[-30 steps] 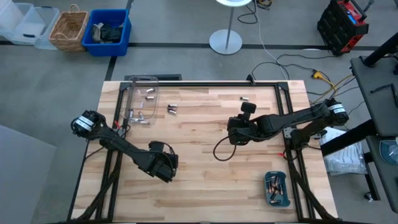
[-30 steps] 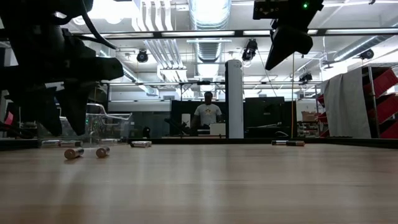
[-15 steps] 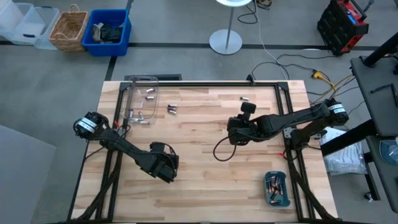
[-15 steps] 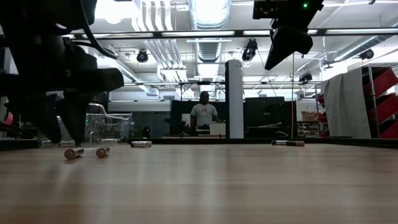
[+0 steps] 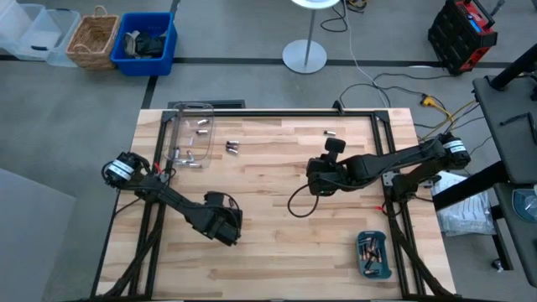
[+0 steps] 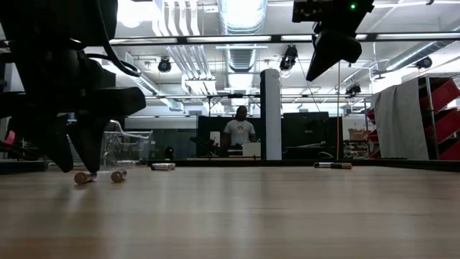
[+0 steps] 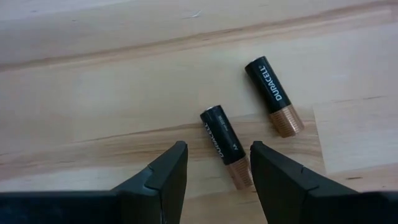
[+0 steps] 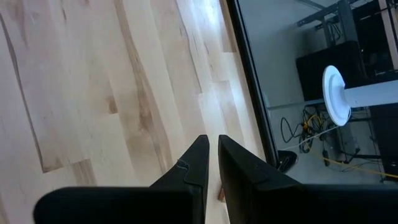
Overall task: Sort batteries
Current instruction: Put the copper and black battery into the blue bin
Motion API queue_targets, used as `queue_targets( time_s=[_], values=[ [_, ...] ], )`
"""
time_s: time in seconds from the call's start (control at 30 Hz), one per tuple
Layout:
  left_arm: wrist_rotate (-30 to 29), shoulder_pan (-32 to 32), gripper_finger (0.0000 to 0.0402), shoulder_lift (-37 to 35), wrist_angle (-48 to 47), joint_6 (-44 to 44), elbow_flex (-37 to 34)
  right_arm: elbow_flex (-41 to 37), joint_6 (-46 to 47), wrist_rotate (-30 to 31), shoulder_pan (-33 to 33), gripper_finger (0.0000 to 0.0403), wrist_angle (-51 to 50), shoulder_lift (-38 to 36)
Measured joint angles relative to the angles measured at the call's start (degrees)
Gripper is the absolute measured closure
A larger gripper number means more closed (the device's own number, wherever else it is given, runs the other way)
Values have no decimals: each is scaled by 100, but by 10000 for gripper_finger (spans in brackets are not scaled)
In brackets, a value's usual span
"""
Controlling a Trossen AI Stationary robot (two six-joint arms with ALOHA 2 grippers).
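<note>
Two arms share the wooden table (image 5: pixel 277 252). The left gripper (image 7: pixel 214 163) hangs low near the front-left, fingers spread, holding nothing, straddling one of two black-and-copper batteries (image 7: pixel 226 145) lying on the wood; the second battery (image 7: pixel 273 96) lies just beside it. The right gripper (image 8: pixel 212 163) waits above mid-table, fingers nearly together, empty. More batteries fill the teal tray (image 5: pixel 373 270) at the front-right corner.

Light fell evenly from above on my table (image 5: pixel 277 252), with soft shadows only. From table height the ceiling lamps (image 6: pixel 241 14) glared, and my arms stood as black silhouettes against them. Past my left pincer (image 7: pixel 214 163) the batteries (image 7: pixel 227 144) showed sharp, its fingers slightly blurred.
</note>
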Motion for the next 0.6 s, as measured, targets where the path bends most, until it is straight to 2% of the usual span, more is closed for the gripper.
queue_targets(
  time_s=[0.6],
  values=[
    [-1,13,246,0,197,3,-165,-15,-5,0,0,374,11,0]
  ],
)
